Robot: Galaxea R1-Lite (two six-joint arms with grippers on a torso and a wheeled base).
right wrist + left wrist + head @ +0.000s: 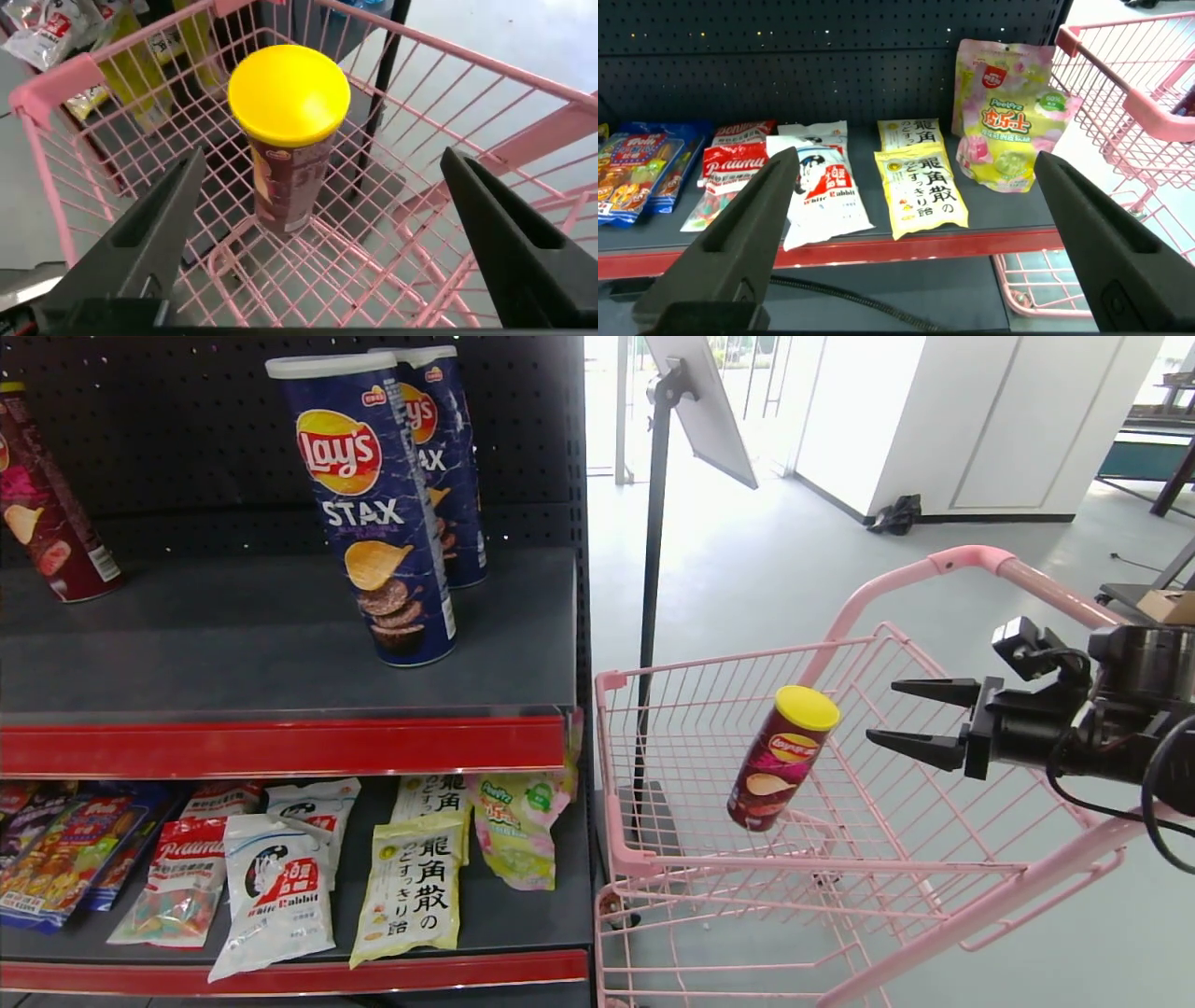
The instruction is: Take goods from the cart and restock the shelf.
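Note:
A dark red chip can [782, 756] with a yellow lid [289, 95] stands tilted inside the pink wire cart [709, 672]. My right gripper [904, 714] hovers over the cart's right side, open, its fingertips pointing at the can from a short way off; in the right wrist view the can [288, 177] sits between and beyond my right gripper's [322, 187] fingers. Two blue chip cans [378, 513] stand on the upper shelf [280, 653]. My left gripper [915, 201] is open in front of the lower shelf [878, 247], holding nothing.
A dark red can [47, 495] stands at the upper shelf's left end. Snack bags [280, 877] lie along the lower shelf, with a pink-green bag [1006, 112] leaning near the cart. A black sign stand [653, 569] rises behind the cart. Open floor lies to the right.

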